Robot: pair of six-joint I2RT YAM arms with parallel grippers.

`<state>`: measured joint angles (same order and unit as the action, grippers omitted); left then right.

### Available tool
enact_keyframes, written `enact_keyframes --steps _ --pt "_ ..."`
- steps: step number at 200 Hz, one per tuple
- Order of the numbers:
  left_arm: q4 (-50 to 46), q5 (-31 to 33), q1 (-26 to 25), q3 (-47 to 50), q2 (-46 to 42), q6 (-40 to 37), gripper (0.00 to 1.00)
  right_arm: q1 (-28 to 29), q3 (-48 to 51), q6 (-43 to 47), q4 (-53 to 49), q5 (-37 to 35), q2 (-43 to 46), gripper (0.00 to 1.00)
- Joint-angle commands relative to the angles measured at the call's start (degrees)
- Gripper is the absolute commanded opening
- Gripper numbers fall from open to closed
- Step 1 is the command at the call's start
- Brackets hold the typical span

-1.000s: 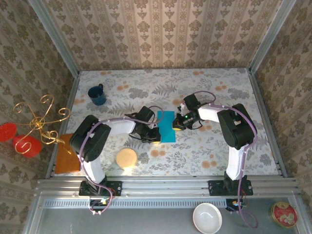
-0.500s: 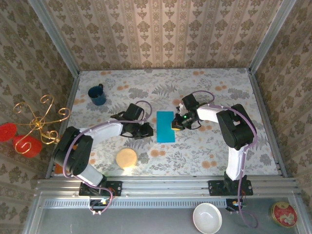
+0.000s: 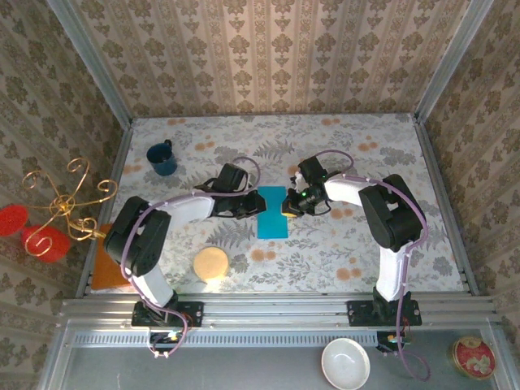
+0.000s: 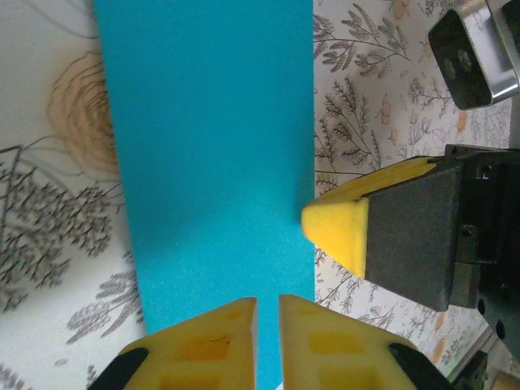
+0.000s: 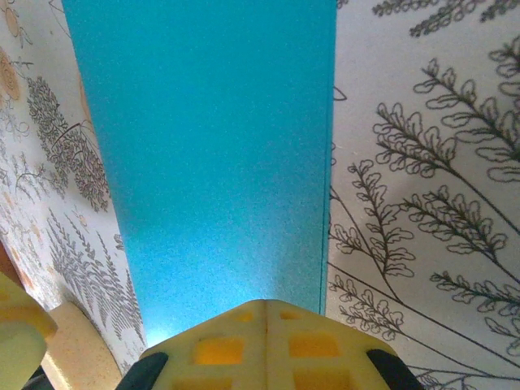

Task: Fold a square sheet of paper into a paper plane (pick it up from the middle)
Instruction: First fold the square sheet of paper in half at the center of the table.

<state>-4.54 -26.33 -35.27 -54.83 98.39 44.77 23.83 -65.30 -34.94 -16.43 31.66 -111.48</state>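
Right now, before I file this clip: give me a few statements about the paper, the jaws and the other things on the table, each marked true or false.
1. The sheet of paper lies on the table with the left gripper and right gripper at its opposite long edges. True.
2. The right jaws are spread wide. False: they are shut, tips together at the paper's edge.
3. The mug stands on the paper. False: it stands apart, at the table's far left.
4. The paper is already a pointed dart. False: it is a plain rectangle.
5. A tan disc lies nearer the arm bases than the paper. True.
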Motion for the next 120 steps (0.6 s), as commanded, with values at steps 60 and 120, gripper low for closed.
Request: enact_keyframes --steps 60,120 --pt "0.14 -4.13 -0.58 0.4 3.78 -3.25 0.07 1.77 -0.02 -3.21 5.03 3.15 -2.01 0.07" --pt "-1.05 -6.04 -1.63 1.73 5.41 -6.38 0.06 1.74 -0.19 -2.0 3.19 0.1 -4.02 0.06"
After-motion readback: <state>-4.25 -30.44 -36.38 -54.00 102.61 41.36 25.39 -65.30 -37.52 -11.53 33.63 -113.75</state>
